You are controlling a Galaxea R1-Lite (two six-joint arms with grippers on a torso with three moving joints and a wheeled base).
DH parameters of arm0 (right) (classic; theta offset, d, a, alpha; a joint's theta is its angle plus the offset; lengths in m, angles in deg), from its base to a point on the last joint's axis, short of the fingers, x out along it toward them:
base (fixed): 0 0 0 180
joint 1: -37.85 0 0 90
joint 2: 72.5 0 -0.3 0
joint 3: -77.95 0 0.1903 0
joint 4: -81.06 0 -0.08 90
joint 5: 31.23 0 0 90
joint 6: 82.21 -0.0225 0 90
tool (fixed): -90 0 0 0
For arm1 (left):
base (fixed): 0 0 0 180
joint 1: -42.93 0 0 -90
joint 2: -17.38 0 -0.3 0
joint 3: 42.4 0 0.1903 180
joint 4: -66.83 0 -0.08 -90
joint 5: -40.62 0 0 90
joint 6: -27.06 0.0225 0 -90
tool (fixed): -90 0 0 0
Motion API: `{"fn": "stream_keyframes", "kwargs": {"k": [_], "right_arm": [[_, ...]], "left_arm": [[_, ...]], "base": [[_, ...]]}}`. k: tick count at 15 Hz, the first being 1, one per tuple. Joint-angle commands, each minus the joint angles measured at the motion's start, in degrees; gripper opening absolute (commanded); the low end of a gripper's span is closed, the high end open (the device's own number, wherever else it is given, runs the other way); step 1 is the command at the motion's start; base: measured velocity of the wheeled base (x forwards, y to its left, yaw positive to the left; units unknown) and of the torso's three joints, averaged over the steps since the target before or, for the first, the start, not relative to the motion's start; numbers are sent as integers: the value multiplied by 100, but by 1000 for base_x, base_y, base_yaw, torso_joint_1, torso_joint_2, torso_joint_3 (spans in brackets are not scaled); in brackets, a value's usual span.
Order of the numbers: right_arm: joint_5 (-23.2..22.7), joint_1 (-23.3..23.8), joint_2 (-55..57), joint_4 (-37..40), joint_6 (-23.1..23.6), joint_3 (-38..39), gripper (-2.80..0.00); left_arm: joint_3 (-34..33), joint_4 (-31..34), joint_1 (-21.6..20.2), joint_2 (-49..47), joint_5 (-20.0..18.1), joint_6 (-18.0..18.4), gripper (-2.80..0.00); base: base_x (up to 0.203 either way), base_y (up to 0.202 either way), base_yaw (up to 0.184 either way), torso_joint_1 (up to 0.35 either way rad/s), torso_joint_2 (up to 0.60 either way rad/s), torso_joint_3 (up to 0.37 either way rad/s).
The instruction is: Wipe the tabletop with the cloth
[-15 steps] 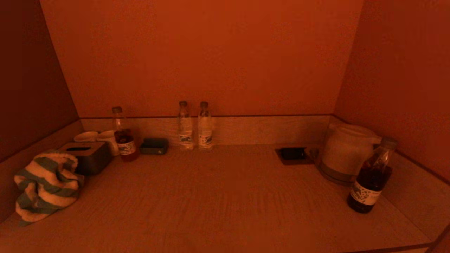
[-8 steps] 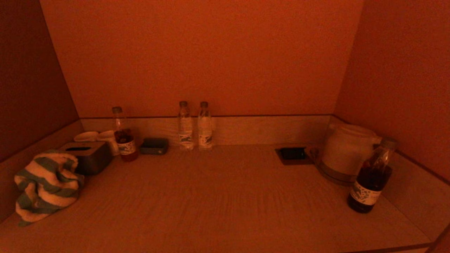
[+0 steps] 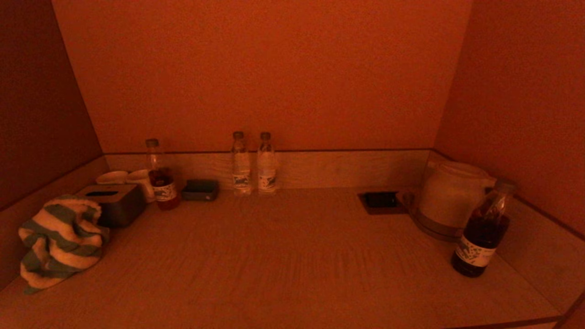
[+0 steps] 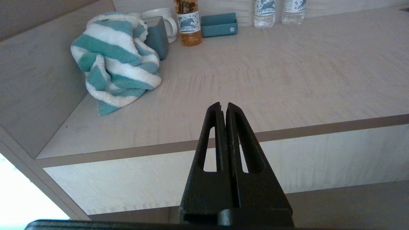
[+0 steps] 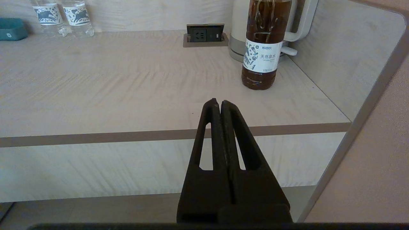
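A crumpled teal-and-white striped cloth (image 3: 59, 242) lies at the left end of the light wood tabletop (image 3: 292, 260), against the side wall; it also shows in the left wrist view (image 4: 115, 60). My left gripper (image 4: 223, 106) is shut and empty, hanging in front of the table's front edge, well short of the cloth. My right gripper (image 5: 218, 103) is shut and empty too, in front of the front edge near the right end. Neither gripper shows in the head view.
A tissue box (image 3: 114, 203), two cups (image 3: 130, 178), a tea bottle (image 3: 161, 176) and a teal tray (image 3: 201, 189) stand at the back left. Two water bottles (image 3: 253, 164) stand mid back. A socket (image 3: 381, 201), kettle (image 3: 450, 196) and dark bottle (image 3: 482, 233) stand right.
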Motion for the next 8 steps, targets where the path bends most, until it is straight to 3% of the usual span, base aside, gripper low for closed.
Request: {"fn": "stream_keyframes", "kwargs": {"k": [1, 8], "right_arm": [[0, 0, 7, -1, 1, 1, -280], [0, 0, 7, -1, 1, 1, -280]], "left_arm": [[0, -3, -2, 2, -2, 5, -280], [0, 6, -2, 2, -2, 5, -280]], "base": [[0, 0, 0, 0, 0, 0], [0, 0, 0, 0, 0, 0]]}}
